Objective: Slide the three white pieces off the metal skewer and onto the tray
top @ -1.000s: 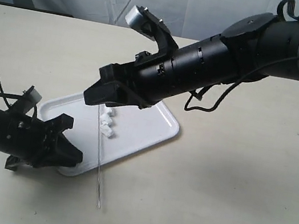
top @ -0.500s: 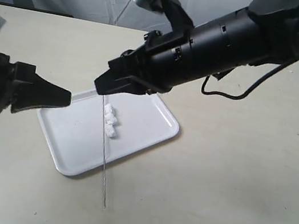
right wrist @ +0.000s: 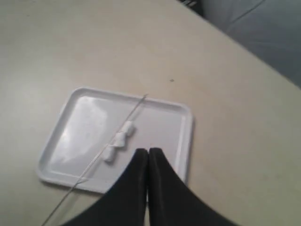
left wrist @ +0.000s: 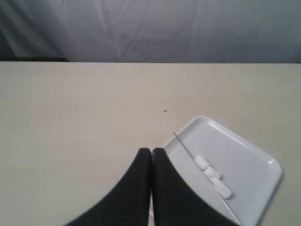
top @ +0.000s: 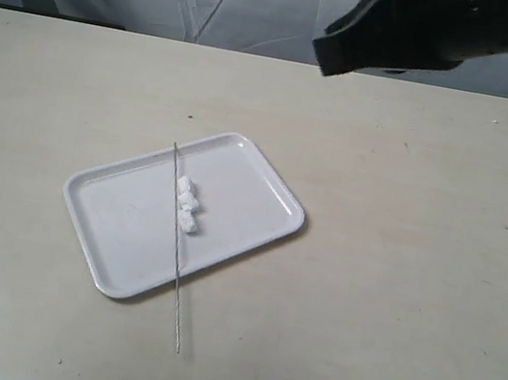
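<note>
Lying crosswise over the tray (top: 120, 225), the skewer (top: 176, 275) touches the pieces (top: 187, 204) mid-tray, while both arms' jaws hang clear of the tray, closed, empty.

The pale beige table (top: 397, 274) fills most of the frame, matte, with a few tiny dark specks. The tray (top: 121, 216) lies flat on it left of centre, turned at an angle. The metal skewer (top: 177, 245) crosses the tray, its lower end reaching past the rim onto bare tabletop at lower centre.
</note>
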